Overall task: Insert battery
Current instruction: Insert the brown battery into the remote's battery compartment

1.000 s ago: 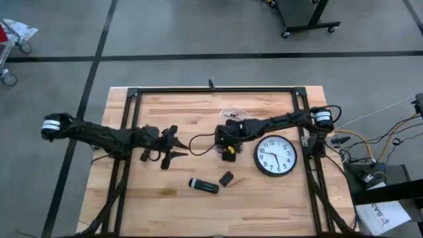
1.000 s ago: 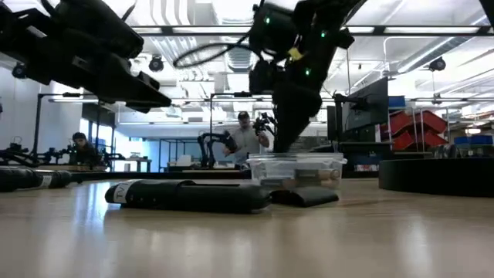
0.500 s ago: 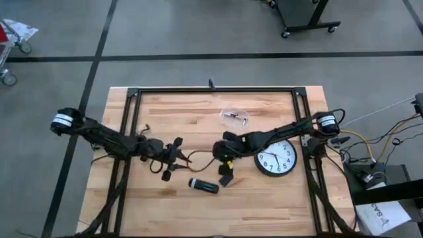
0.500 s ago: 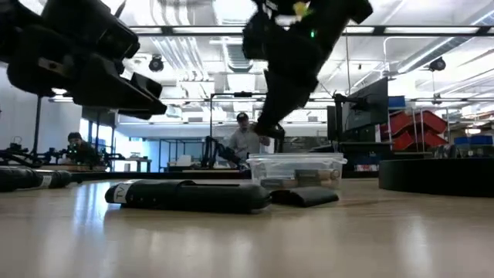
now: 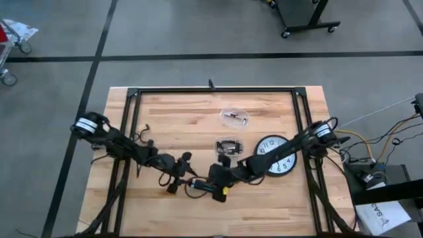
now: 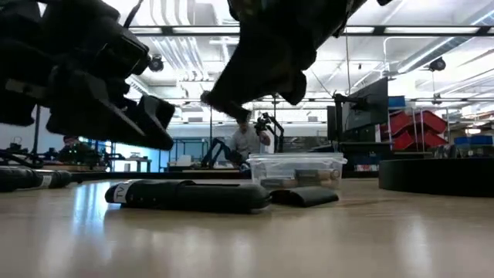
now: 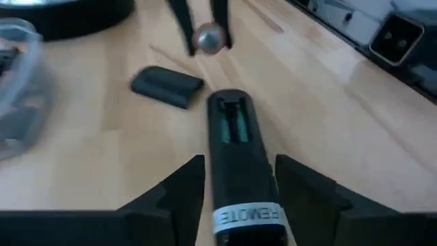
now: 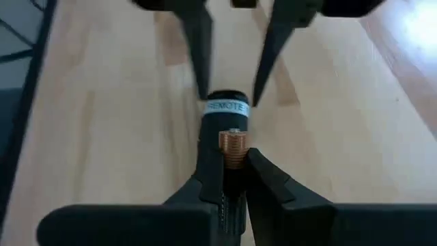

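Note:
A black remote (image 5: pixel 201 187) lies on the table near its front, open battery bay (image 7: pixel 231 126) facing up. Its black cover (image 7: pixel 167 87) lies beside it. My left gripper (image 5: pixel 175 182) is open, one finger on each side of the remote's labelled end (image 7: pixel 246 215); whether they touch it, I cannot tell. My right gripper (image 5: pixel 216 183) hovers over the remote's other end, shut on a copper-topped battery (image 8: pixel 233 149). My right gripper pinches the battery's sides (image 8: pixel 233 161) between its two fingertips, coming from the table's right and slanting down. The copper end (image 8: pixel 233 140) stands out past the fingers (image 8: pixel 268 179). The battery is lifted clear, above the remote and roughly in line with it.
A clear box (image 5: pixel 228 147) holding more batteries stands just behind the remote. A round wall clock (image 5: pixel 277 155) lies at the right under my right arm. A small clear bag (image 5: pixel 234 118) lies farther back. A black frame (image 5: pixel 211 90) runs round the table.
My right gripper has left the clear box and gone toward the near edge and left, down to the remote, carrying the battery. My left gripper has moved toward the near edge and right, onto the remote's labelled end. The remote has stayed where it was.

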Controlling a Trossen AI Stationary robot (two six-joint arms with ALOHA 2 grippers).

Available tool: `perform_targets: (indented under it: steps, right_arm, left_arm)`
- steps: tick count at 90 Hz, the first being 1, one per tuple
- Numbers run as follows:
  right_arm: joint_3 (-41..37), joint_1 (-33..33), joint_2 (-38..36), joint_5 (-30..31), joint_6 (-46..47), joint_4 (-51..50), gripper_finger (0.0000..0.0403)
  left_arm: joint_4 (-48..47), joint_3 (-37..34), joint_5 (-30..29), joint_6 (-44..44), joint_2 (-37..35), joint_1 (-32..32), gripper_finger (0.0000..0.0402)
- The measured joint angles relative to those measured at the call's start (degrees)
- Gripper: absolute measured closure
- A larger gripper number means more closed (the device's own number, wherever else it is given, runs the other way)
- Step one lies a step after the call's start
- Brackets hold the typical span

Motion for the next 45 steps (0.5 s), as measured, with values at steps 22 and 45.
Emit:
perform_targets:
  steps: [22, 45]
  right_arm:
    - [0.0, 2.1, 5.3, 2.1, 5.1, 3.7, 0.0387]
    - [0.0, 2.1, 8.2, 5.2, 5.2, 7.9, 0.0387]
  left_arm:
    - [-4.4, 1.3, 0.0, 0.5, 1.7, -0.2, 0.0246]
    - [-4.5, 1.3, 0.0, 0.6, 1.3, -0.2, 0.026]
